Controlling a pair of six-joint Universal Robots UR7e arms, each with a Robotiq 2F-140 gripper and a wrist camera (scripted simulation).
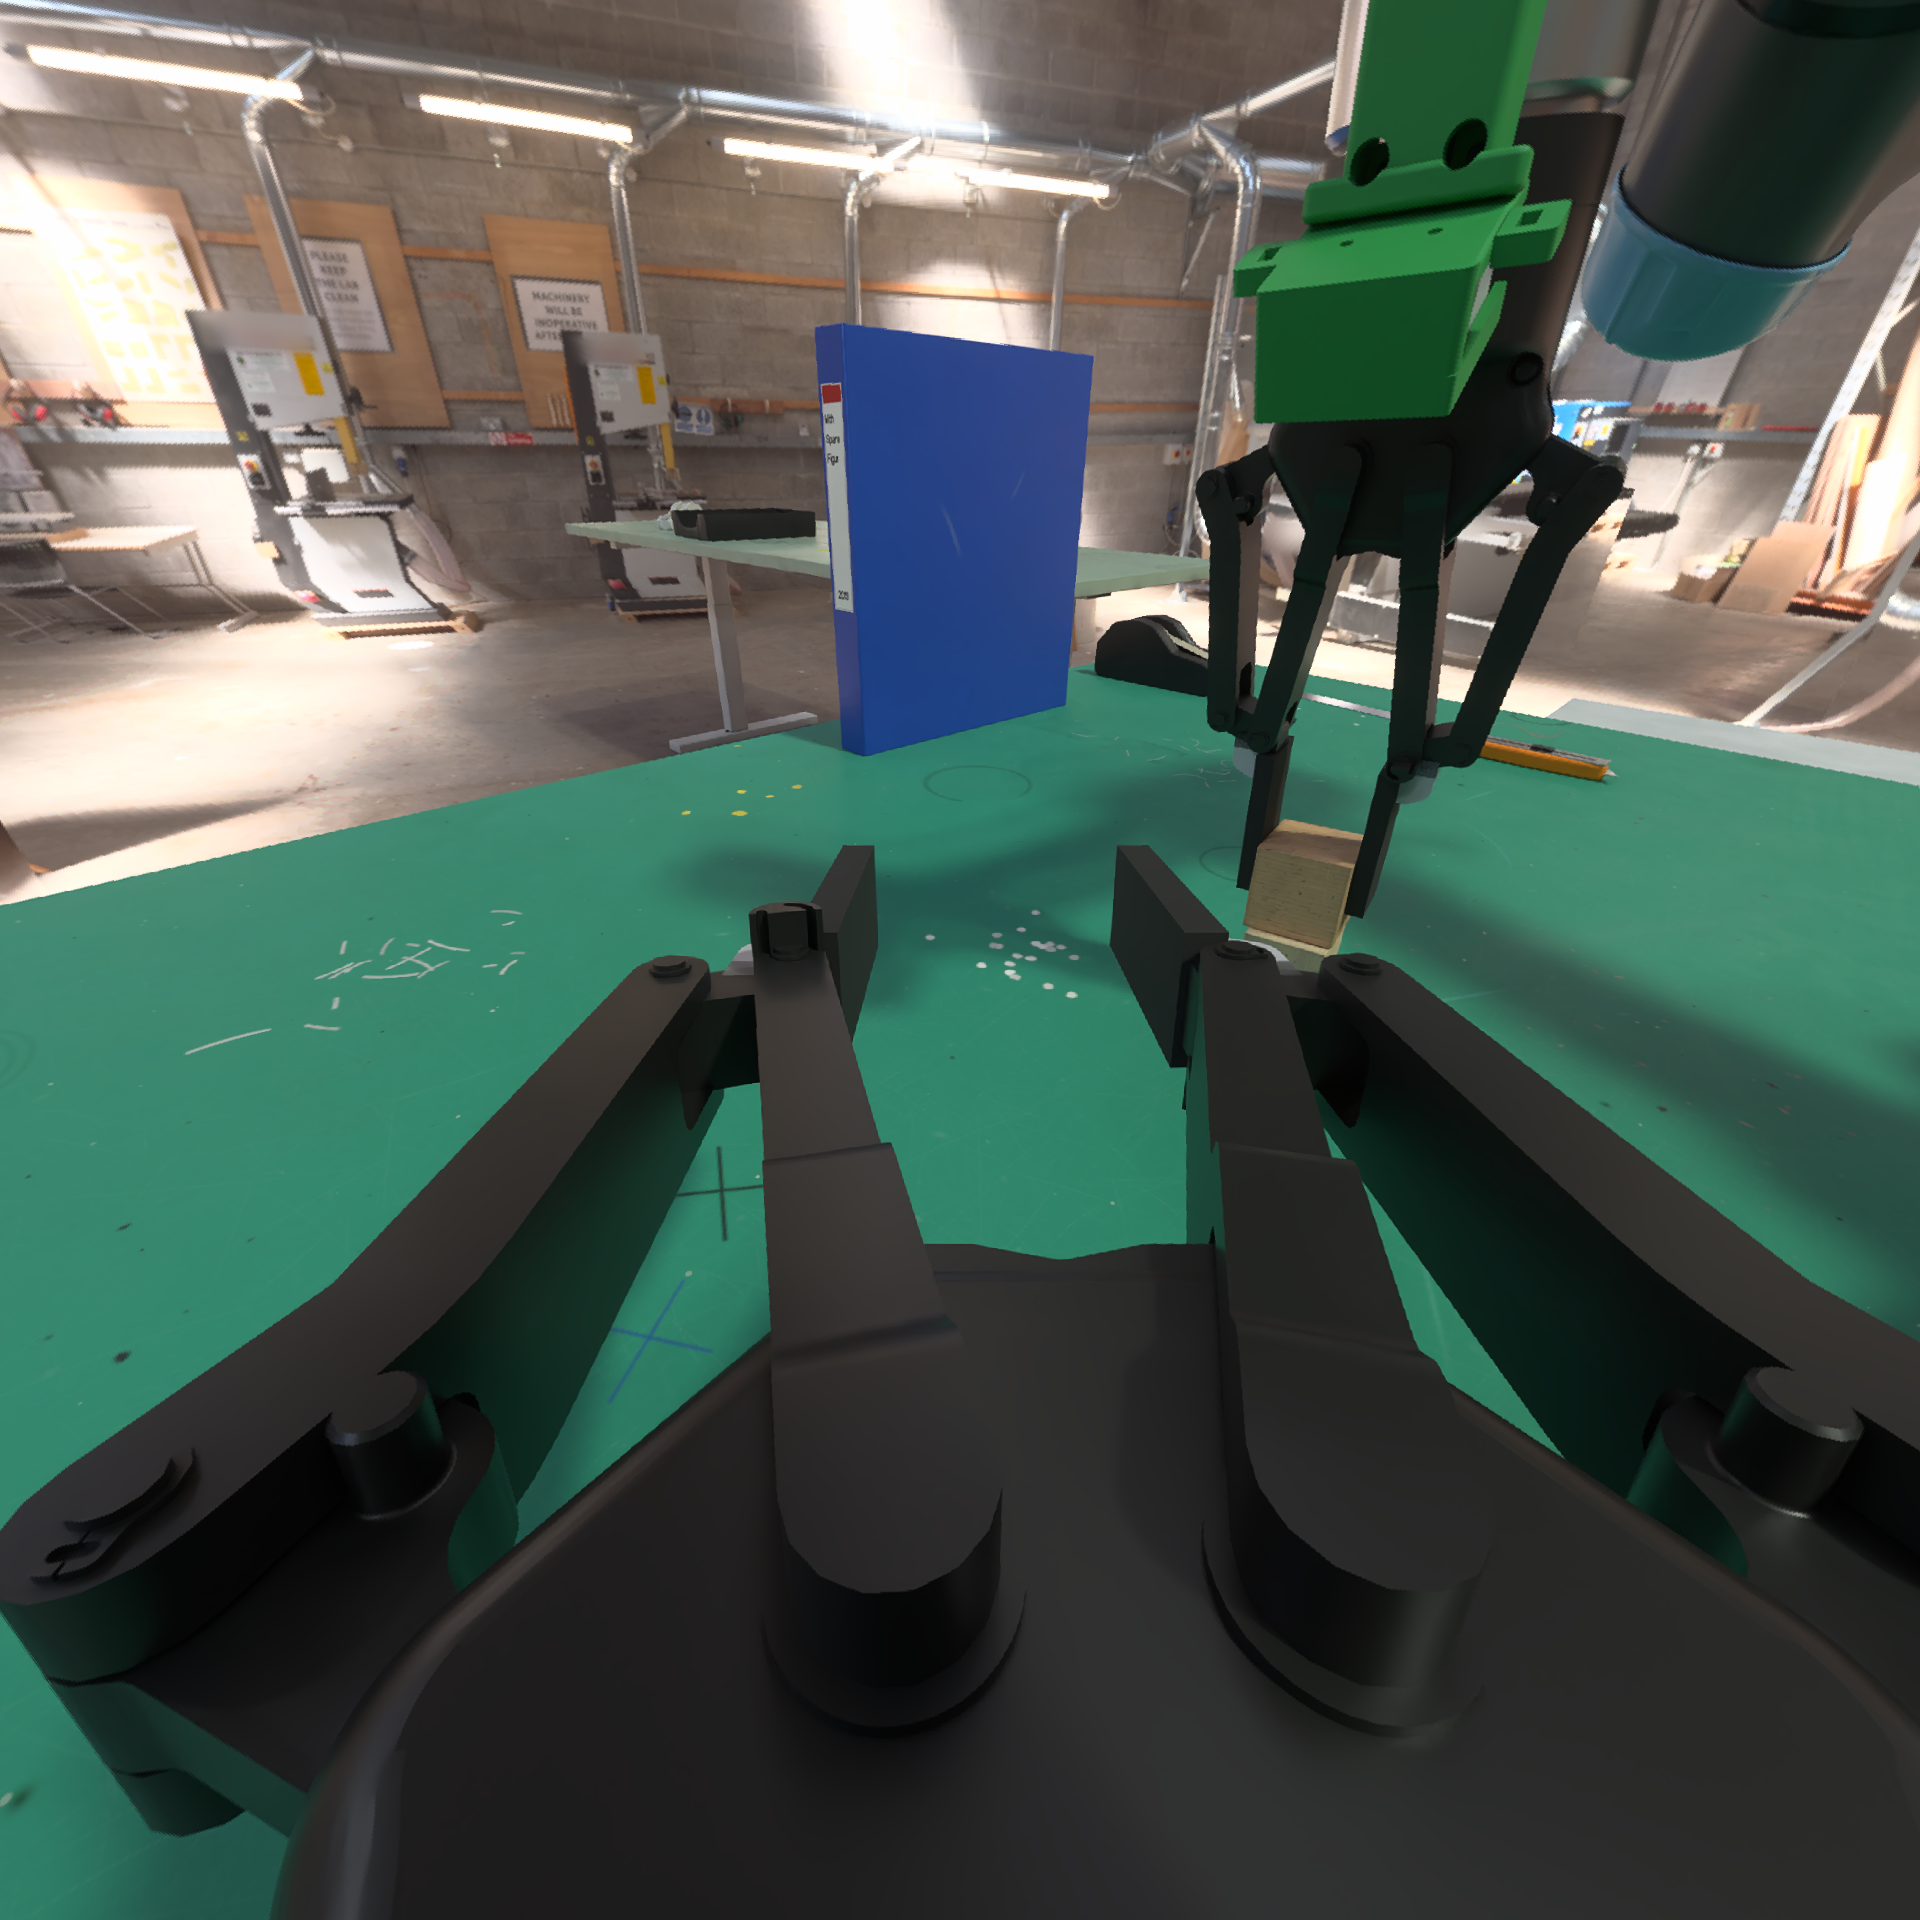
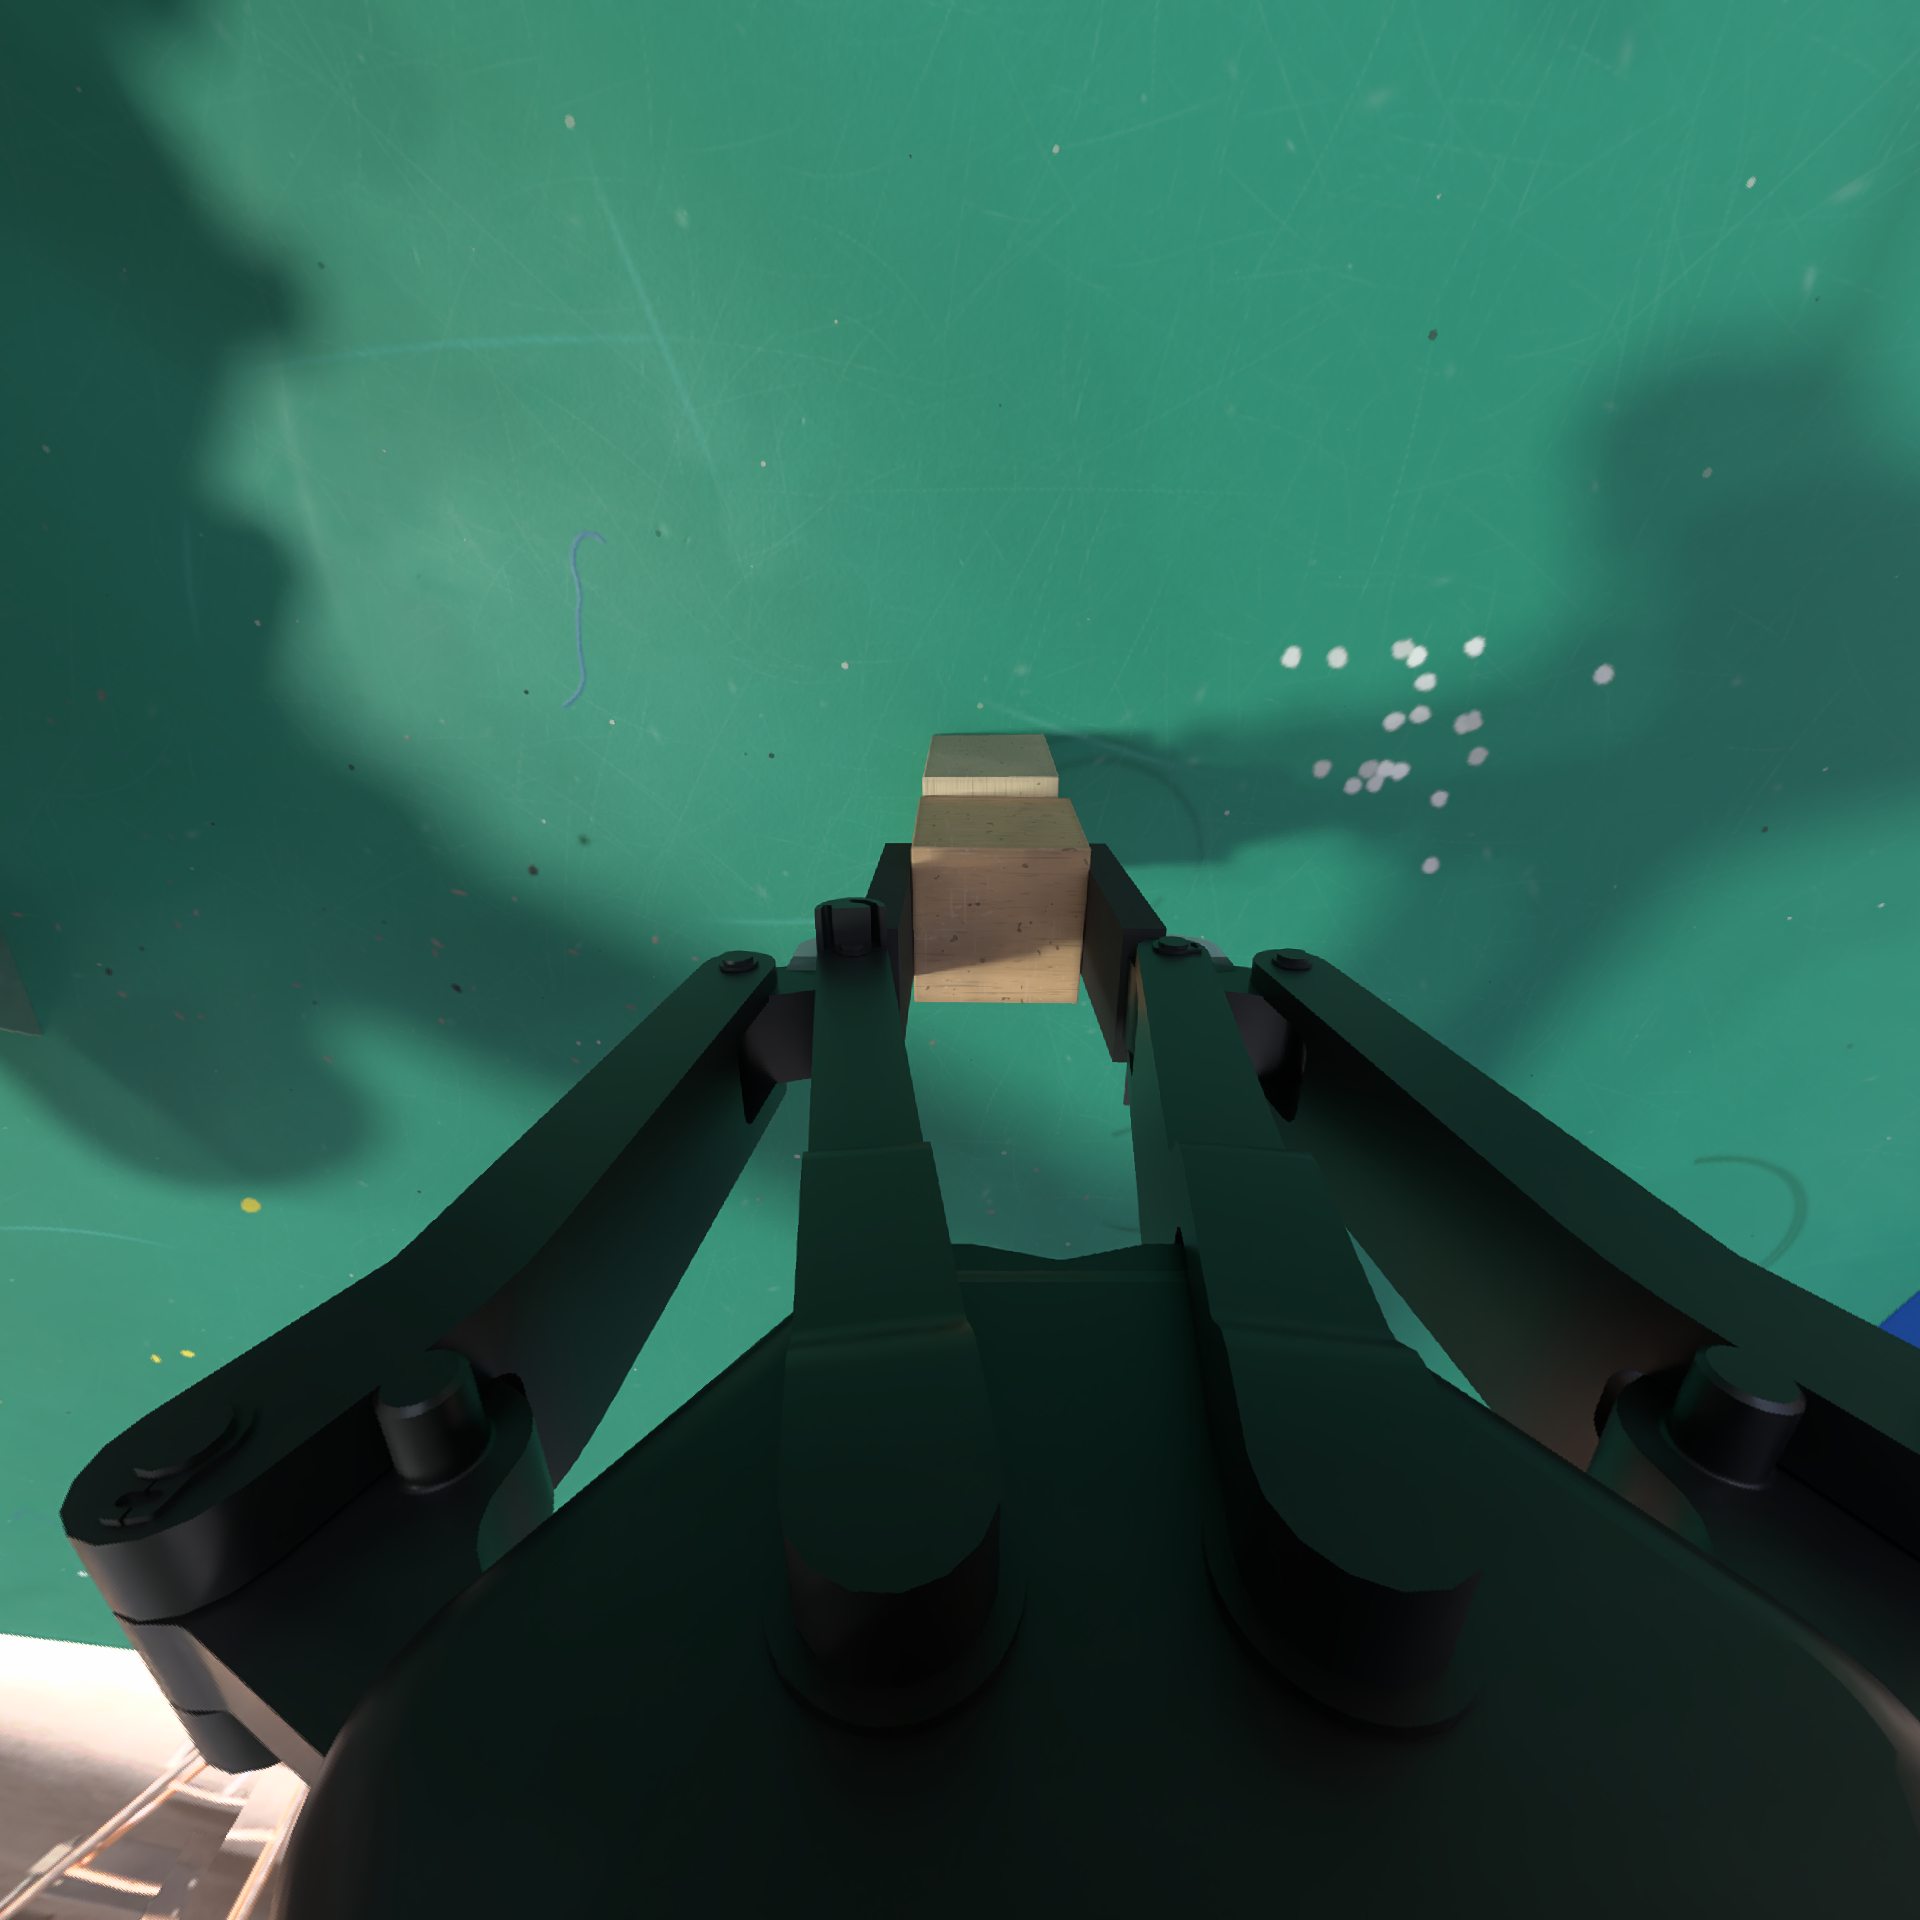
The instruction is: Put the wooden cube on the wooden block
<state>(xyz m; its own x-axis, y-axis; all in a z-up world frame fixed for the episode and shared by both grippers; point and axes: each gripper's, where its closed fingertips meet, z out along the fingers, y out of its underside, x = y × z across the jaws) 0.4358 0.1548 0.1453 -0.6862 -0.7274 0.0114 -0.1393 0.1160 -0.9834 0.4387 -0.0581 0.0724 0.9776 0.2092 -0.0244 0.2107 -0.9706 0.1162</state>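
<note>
**Cube in the right pincer, block just beneath**

Cube-carrying is the job in hand, as I judge it. The right gripper [image 2: 1000, 925] is clenched on the wooden cube [image 2: 1000, 914], a finger pressed flat on each side face. The wooden block [image 2: 989, 764], thin and pale, lies on the green table [image 2: 727, 416] directly past the cube in the right wrist view. From the left wrist view the cube hangs low, close above the block, though whether they touch I cannot tell. The left gripper [image 1: 992, 935] sits released and empty nearby, fingers spread. To do this well, I'd centre the cube over the block, lower it straight, keep it level, and unclench only once it rests. A blue binder [image 1: 956, 530] stands well behind.
</note>
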